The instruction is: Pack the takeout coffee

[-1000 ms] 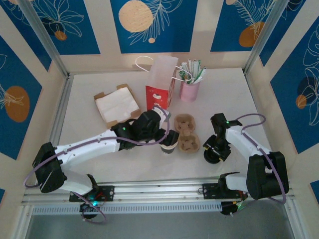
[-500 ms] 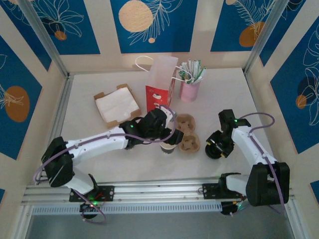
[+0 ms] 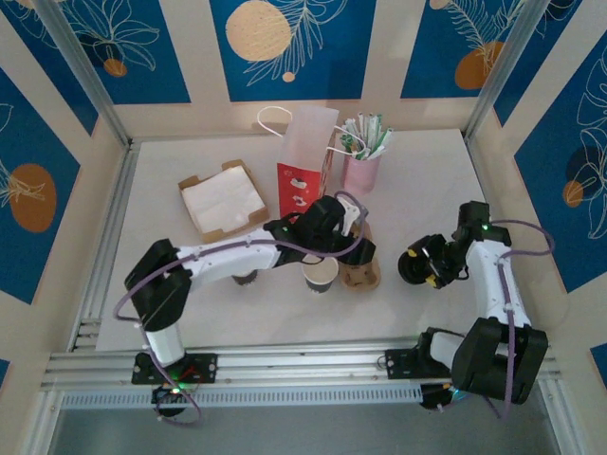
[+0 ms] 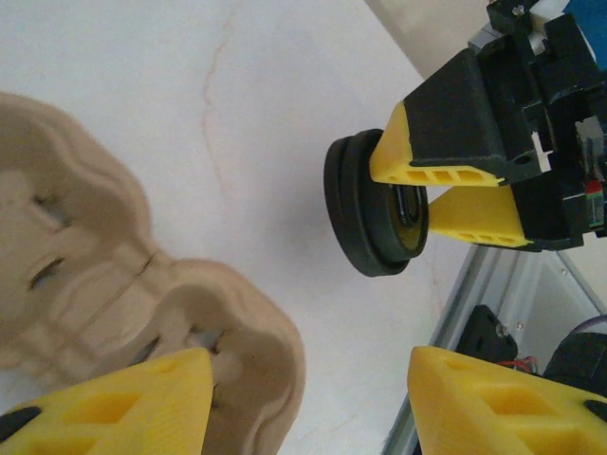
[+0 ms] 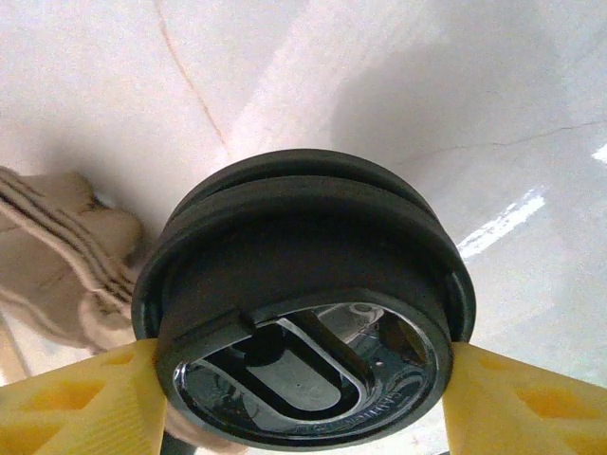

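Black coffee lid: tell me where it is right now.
In the top view the black lid is at right, clamped in the right gripper, just right of the cardboard cup carrier and the open paper cup.

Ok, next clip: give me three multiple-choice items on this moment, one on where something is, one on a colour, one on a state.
1. Where is the black lid?
A) in the napkin box
B) between the right gripper's fingers
C) in the bag

2. What colour is the cup holding packets at the back?
A) pink
B) green
C) black

3. How does the paper cup beside the cardboard carrier stand?
A) lidded
B) upright and open-topped
C) on its side

Answers:
1 B: yellow fingers press the lid's rim from both sides.
2 A: its wall is pink in the top view.
3 B: its round mouth faces up with nothing over it.
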You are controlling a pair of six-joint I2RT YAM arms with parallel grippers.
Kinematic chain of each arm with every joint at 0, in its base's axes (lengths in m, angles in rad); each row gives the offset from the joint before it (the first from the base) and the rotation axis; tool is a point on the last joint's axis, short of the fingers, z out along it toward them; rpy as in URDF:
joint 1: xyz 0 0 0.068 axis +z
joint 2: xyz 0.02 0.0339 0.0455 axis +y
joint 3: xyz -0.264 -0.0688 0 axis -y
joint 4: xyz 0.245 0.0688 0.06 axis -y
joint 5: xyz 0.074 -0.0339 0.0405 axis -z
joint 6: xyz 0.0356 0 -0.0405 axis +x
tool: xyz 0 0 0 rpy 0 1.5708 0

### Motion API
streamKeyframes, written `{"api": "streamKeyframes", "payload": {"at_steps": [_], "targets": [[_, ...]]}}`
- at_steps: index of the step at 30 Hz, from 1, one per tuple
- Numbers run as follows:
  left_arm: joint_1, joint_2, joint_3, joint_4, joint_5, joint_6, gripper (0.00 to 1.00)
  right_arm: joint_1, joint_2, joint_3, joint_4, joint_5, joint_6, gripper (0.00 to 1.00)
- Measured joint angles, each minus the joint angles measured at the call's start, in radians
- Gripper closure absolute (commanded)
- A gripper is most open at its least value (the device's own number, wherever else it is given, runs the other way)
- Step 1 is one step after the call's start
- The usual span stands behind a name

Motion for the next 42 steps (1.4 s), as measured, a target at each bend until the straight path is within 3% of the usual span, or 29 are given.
{"api": "streamKeyframes", "payload": {"at_steps": [10, 22, 42], "targets": [[0.001, 0.185, 0.154, 0.035, 0.132, -0.045, 0.41, -0.151, 0.001, 0.002, 0.0, -0.163, -0.088, 0.3], [0.012, 0.327, 0.259, 0.097, 0.256, -0.104, 0.43, -0.163, 0.023, 0.002, 0.027, -0.27, -0.121, 0.3], [0.03, 0.352, 0.27, 0.116, 0.289, -0.131, 0.52, -0.166, 0.029, 0.002, 0.034, -0.311, -0.124, 0.3]]}}
